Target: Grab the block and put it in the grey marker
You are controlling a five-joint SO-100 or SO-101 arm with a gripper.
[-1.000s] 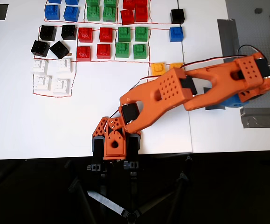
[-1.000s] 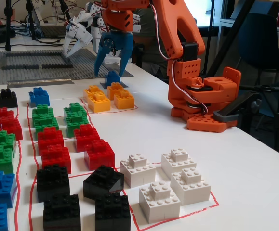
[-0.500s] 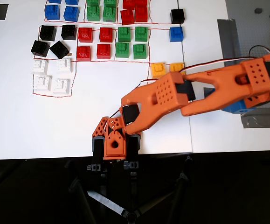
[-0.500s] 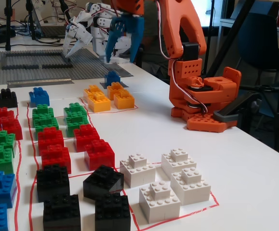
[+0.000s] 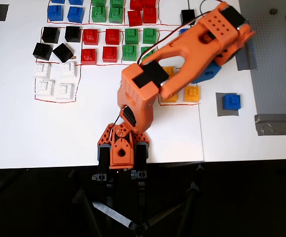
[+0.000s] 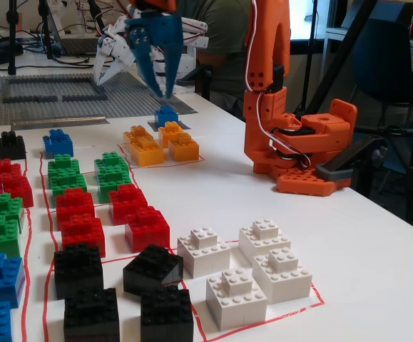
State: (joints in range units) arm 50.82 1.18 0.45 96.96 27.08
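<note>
The block (image 5: 231,101) is sitting on the grey marker (image 5: 220,107) in the overhead view, right of the yellow bricks (image 5: 191,93). The gripper (image 6: 159,73) hangs up in the air with blue fingers slightly apart, looks empty though it's partly cropped in the fixed view

The block (image 5: 231,101) looks like smooth, slightly glossy moulded plastic, studded on top, and sits on the grey marker (image 5: 220,109), a flat matt patch like tape. The counter (image 6: 377,256) is smooth matt white. The arm (image 5: 177,59) is matt orange printed-looking plastic; its end effector (image 6: 160,71) is blue plastic.
</note>
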